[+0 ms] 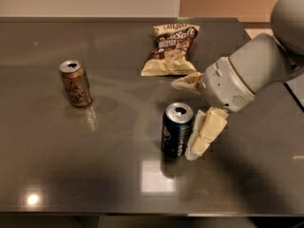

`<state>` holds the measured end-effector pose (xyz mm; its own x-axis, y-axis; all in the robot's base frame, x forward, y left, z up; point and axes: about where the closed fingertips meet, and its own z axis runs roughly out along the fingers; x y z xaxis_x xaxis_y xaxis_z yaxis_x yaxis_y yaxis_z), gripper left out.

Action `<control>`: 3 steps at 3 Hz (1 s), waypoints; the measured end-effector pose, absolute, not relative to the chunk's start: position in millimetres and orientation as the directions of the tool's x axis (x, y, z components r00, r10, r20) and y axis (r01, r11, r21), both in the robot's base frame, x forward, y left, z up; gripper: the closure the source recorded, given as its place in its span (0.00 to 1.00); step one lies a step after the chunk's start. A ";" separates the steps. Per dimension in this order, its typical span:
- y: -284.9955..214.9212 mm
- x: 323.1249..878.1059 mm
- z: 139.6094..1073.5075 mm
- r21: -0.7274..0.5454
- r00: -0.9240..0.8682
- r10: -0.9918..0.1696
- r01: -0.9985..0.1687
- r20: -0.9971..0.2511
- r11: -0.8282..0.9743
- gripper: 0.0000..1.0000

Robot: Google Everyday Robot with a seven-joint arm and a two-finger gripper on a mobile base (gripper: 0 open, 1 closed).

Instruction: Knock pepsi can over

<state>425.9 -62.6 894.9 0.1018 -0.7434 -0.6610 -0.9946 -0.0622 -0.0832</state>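
Observation:
The pepsi can (175,133) is dark blue with a silver top and stands upright on the dark table (95,175), right of the middle. My gripper (185,118) reaches in from the right and is open, with its cream fingers spread. One finger (205,133) lies against the can's right side. The other finger (186,82) is behind the can, near the chip bag.
An orange-copper can (75,83) stands upright at the left. A chip bag (171,49) lies at the back middle. The table's front edge runs along the bottom of the view. My grey arm (256,70) fills the right side.

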 end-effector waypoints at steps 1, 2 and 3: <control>-61.0 426.7 891.9 -0.067 0.100 -0.707 -0.995 -0.700 -0.075 0.15; -59.3 425.8 892.6 -0.051 0.098 -0.674 -0.995 -0.732 -0.089 0.38; -58.0 424.2 896.0 -0.041 0.099 -0.648 -0.994 -0.755 -0.104 0.61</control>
<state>424.2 -58.0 896.0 0.0986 -0.6481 -0.7552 -0.9938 -0.1037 -0.0408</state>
